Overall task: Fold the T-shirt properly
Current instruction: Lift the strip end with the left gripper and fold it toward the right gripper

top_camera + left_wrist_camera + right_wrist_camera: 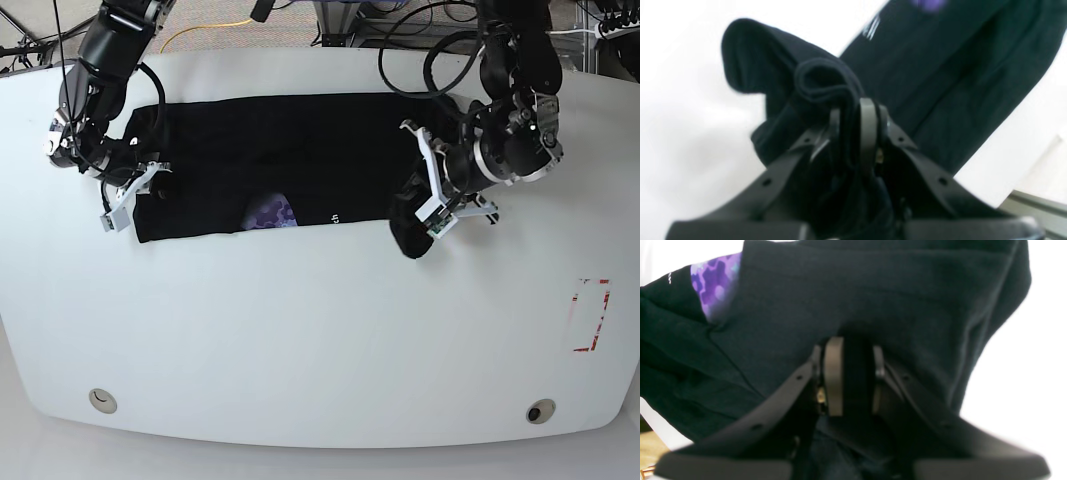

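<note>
Black T-shirt (270, 165) is pinched at one end by left gripper (853, 113), right gripper (850, 350) open over the other; mid-fold; carrying right gripper's end in toward the middle, left gripper staying put, is needed next.

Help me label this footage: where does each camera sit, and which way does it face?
Left wrist: rides the left arm, looking along the left end effector at bunched black T-shirt it clamps; its fingers show.
Right wrist: rides the right arm, looking along the right end effector, open over the cloth; its fingers show.
Base: overhead, facing down on the white table; both arms show.
Shared: the shirt's purple patch appears in all three.
</note>
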You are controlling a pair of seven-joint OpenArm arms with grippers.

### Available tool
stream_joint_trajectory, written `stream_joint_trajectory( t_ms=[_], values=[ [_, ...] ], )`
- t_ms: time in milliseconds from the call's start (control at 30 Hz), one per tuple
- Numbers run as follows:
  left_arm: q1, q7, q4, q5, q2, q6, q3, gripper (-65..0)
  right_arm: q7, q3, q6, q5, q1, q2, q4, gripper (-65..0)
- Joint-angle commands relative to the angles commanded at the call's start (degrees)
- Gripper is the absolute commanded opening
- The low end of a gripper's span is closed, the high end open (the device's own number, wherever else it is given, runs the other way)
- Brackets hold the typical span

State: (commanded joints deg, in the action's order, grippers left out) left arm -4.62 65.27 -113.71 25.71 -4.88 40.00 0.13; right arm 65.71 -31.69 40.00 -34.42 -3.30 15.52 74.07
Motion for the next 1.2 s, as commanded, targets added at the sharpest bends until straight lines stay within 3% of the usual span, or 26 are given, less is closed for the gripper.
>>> stream_joint_trajectory(
  t_ms=[167,433,833,933,1067,1200],
  values=[
    [1.5,0.2,1.0,-0.1,2.1,0.0,2.3,-60.8,0.0,0.0,0.00,0.0,-0.1,-0.1,0.0,-53.6],
    [1.8,0.2,1.1,-0.3,2.3,0.0,4.4,-60.8,0.0,0.0,0.00,0.0,-0.2,-0.1,0.0,-53.7],
    [1.8,0.2,1.0,-7.7,2.5,0.0,12.3,-60.0,-0.1,0.0,0.00,0.0,-0.4,-0.1,0.0,-53.7],
    [2.3,0.2,1.0,-8.2,3.1,0.0,12.8,-49.9,-0.1,0.0,0.00,0.0,-0.4,-0.1,0.0,-53.7],
    [2.7,0.8,0.5,-8.9,4.8,0.0,12.7,-31.5,-0.1,0.0,0.00,0.0,-0.4,-0.1,0.0,-53.7],
    [4.4,2.5,0.4,-8.4,7.3,0.0,12.8,-27.4,-0.1,0.0,0.00,0.0,-0.4,-0.1,0.0,-53.7]
  ],
)
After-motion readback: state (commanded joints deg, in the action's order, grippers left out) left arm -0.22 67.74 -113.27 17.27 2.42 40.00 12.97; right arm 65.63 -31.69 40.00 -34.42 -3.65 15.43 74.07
